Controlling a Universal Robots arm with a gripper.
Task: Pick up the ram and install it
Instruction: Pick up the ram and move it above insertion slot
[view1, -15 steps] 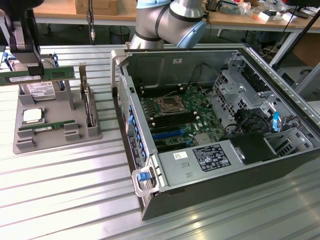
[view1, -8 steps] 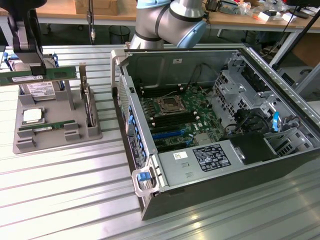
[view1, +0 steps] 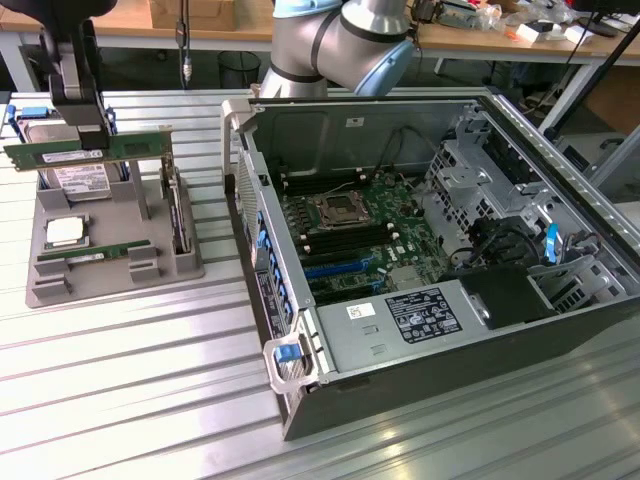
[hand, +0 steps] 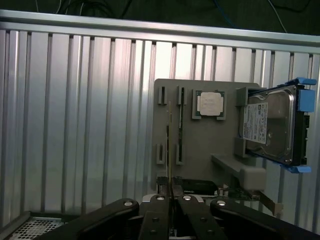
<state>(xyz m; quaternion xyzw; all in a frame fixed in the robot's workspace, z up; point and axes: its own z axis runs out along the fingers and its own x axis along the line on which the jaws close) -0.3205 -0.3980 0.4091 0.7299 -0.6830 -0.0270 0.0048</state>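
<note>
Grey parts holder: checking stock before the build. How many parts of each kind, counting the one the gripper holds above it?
Ram sticks: 2, one in the gripper, one lying in the holder
Processor chip: 1
Hard drive: 1
Upright card: 1
Total: 5

The computer case is open on top, so there is room to come down into it. Inside the case, the metal drive cage, the black cables and the silver box fill much of the space. The robot arm leans over the case's far wall. Beside the case, a thin strip of bare table runs along the gray holder. The upright card stands on the holder, nearest the case. The ram, pinched in the end effector, hangs above the holder.
</note>
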